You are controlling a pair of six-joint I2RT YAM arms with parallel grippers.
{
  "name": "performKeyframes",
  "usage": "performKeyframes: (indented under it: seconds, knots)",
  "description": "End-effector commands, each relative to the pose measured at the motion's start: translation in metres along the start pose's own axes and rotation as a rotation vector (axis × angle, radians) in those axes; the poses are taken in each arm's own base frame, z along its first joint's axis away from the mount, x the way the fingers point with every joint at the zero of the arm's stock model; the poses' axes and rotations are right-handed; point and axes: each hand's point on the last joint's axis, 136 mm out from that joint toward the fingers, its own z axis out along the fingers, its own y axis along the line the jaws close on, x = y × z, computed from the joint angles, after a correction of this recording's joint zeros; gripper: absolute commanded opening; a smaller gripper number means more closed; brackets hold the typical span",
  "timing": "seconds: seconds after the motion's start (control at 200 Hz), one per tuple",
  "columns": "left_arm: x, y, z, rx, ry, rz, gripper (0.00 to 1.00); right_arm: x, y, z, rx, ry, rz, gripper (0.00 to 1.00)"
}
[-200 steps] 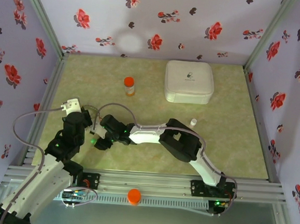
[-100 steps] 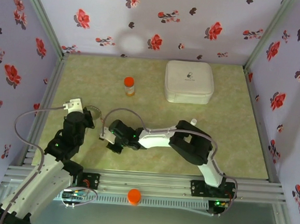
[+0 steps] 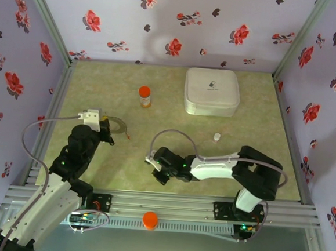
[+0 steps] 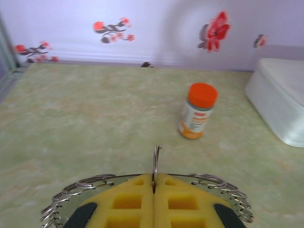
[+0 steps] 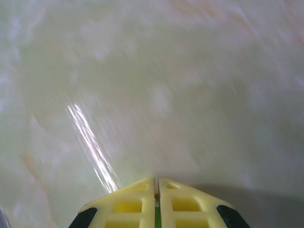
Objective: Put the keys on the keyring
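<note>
The tabletop [image 3: 229,146] is walled on three sides by flowered panels, with a metal rail along its near edge. Most open room lies through the middle and towards the right edge. The far edge just right of centre is taken by a white case [image 3: 211,92] [image 4: 280,97], and an orange-capped bottle [image 3: 144,96] [image 4: 198,112] stands left of centre, nearer the far edge.

The left gripper [image 3: 105,124] [image 4: 154,185] sits close to the left edge, about halfway back, its yellow pads [image 4: 128,204] pressed together on the keyring [image 3: 119,125] [image 4: 95,181]. The ring's wire coils fan out on both sides of the pads and one loop stands up between them. A red speck [image 3: 127,137] lies just beside the ring, too small to identify.

The right gripper [image 3: 151,159] [image 5: 156,183] is low over bare tabletop near the middle of the near edge, well apart from the ring, jaws closed. A green sliver [image 5: 156,222] shows between its pads at the frame's bottom edge, cut off. I cannot tell what it is.

A small white cap [image 3: 216,137] stands alone towards the right of the middle.
</note>
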Motion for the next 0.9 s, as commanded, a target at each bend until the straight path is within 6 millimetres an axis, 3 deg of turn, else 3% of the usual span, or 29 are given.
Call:
performKeyframes:
  seconds: [0.0, 0.165, 0.31, 0.44, 0.585, 0.69, 0.895]
  knots:
    - [-0.032, -0.042, -0.007, 0.235, -0.095, 0.029, 0.0, 0.009, -0.024, -0.014, 0.065, -0.011, 0.235, 0.05]
    - [-0.032, -0.079, -0.011, 0.415, -0.068, 0.06, 0.0, 0.019, -0.038, -0.034, 0.087, -0.027, 0.372, 0.05]
    - [-0.021, -0.106, -0.015, 0.513, -0.03, 0.152, 0.0, 0.03, -0.05, -0.046, 0.122, -0.005, 0.454, 0.05]
    - [-0.009, -0.124, -0.019, 0.579, -0.009, 0.228, 0.0, 0.028, -0.061, -0.054, 0.144, -0.01, 0.508, 0.05]
    - [0.001, -0.133, -0.02, 0.61, 0.007, 0.285, 0.0, 0.024, -0.08, -0.057, 0.176, -0.015, 0.607, 0.08]
    - [0.006, -0.135, -0.019, 0.616, 0.02, 0.308, 0.0, 0.033, -0.096, -0.054, 0.221, 0.027, 0.666, 0.09]
    - [0.012, -0.138, -0.02, 0.628, 0.035, 0.315, 0.0, 0.05, -0.108, -0.058, 0.297, 0.098, 0.672, 0.26]
